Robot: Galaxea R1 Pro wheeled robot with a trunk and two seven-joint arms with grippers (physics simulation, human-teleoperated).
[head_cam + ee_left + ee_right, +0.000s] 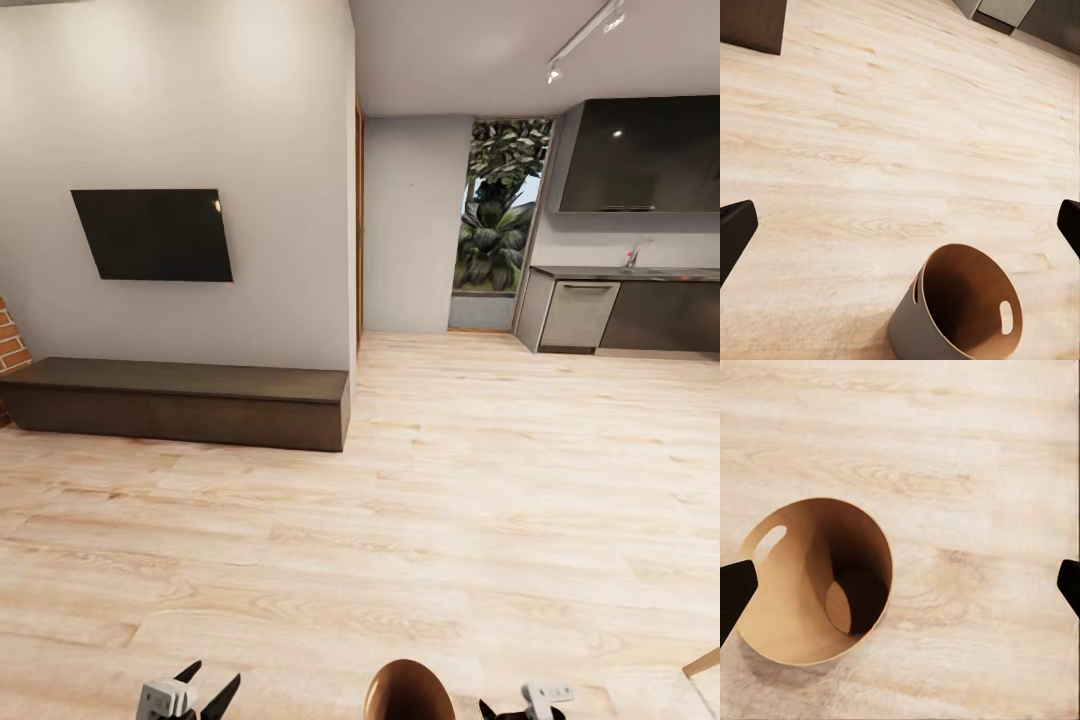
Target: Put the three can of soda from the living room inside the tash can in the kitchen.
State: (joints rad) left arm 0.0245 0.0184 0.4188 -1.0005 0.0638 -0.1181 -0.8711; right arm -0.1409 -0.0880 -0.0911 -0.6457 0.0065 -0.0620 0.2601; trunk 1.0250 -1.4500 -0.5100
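Tash can (pixel 791 607) on wood floor (pixel 967 450)

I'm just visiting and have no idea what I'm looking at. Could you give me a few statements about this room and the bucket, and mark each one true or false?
1. The tash can stands on a wooden floor. True.
2. A soda can lies inside the bucket. False: its copper-brown inside looks empty.
3. A dark screen hangs on the wall above a long low bench. True.
4. The left gripper clamps the bucket's rim. False: its fingers are spread wide, and the bucket stands apart from them on the floor.
5. Dark kitchen cabinets show at the far right. True.
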